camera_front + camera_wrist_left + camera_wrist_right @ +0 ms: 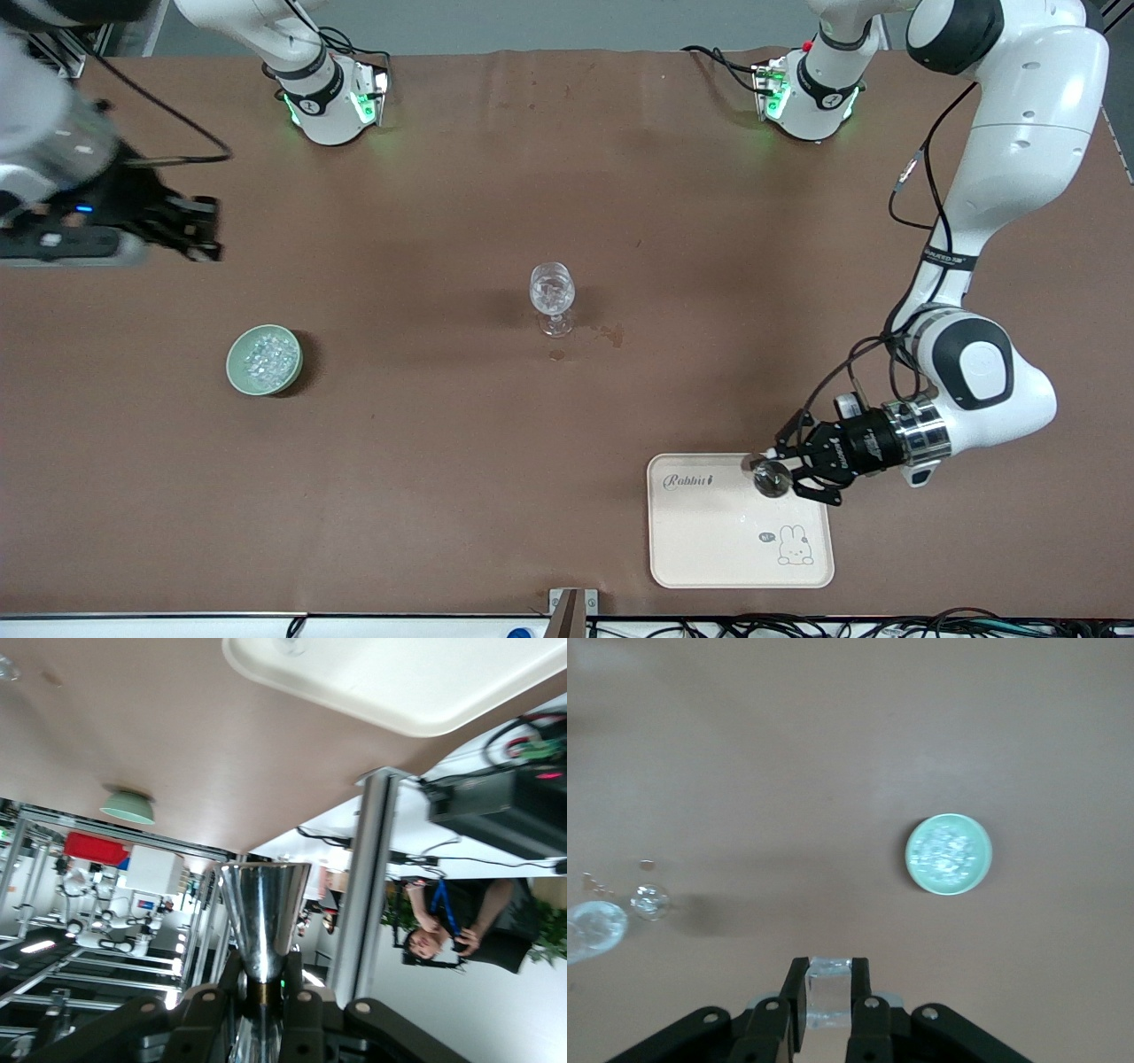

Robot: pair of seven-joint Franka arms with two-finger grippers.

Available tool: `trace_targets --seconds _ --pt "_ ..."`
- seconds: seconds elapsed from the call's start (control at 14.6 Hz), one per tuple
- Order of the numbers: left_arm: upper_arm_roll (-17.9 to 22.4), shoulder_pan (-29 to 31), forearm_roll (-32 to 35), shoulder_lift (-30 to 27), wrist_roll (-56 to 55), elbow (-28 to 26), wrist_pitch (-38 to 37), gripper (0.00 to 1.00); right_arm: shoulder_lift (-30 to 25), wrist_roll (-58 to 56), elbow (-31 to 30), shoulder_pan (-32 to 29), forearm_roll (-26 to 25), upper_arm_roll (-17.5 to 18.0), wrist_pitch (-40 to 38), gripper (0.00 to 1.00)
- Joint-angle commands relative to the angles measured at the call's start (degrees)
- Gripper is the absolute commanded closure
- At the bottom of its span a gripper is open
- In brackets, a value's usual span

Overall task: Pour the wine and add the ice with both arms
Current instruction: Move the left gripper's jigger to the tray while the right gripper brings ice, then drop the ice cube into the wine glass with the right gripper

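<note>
A stemmed clear glass point(552, 297) stands at the table's middle. A pale green bowl point(264, 359) holds the ice point(266, 356), many small clear lumps, toward the right arm's end; it also shows in the right wrist view point(948, 853). My right gripper point(830, 997) is shut on a clear cube point(830, 990). It hangs high over the right arm's end of the table point(199, 235). My left gripper point(784, 474) is shut on a silver cone-shaped metal cup point(264, 912), held vertically over the tray's edge.
A cream tray point(740, 540) with a rabbit print lies near the front edge toward the left arm's end. Small wet stains point(611, 334) mark the brown table beside the glass. The arm bases stand along the back edge.
</note>
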Motion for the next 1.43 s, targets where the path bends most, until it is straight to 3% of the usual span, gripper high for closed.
trace_targets --seconds 0.0,0.27,0.48,0.75,1.37 --pt "-0.1 0.6 -1.5 3.0 3.1 3.3 -0.2 0.99 2.8 9.4 -0.3 7.8 -0.1 -0.6 1.7 0.99" --pt "-0.1 1.9 -3.3 9.2 11.4 6.4 -0.2 0.99 9.3 24.5 -0.2 20.6 -0.1 -0.5 9.7 1.00" --pt "-0.1 2.1 -5.7 11.6 16.6 6.8 -0.1 0.99 14.1 31.2 -0.2 26.4 -0.1 -0.5 15.1 1.00" --pt "-0.1 1.8 -8.3 16.2 25.0 8.5 -0.1 0.98 18.6 31.8 -0.3 28.9 -0.1 -0.5 18.6 1.00" --pt "-0.1 2.0 -9.4 19.9 25.9 9.5 0.2 0.96 23.1 31.8 -0.4 30.4 -0.1 -0.5 21.8 0.98"
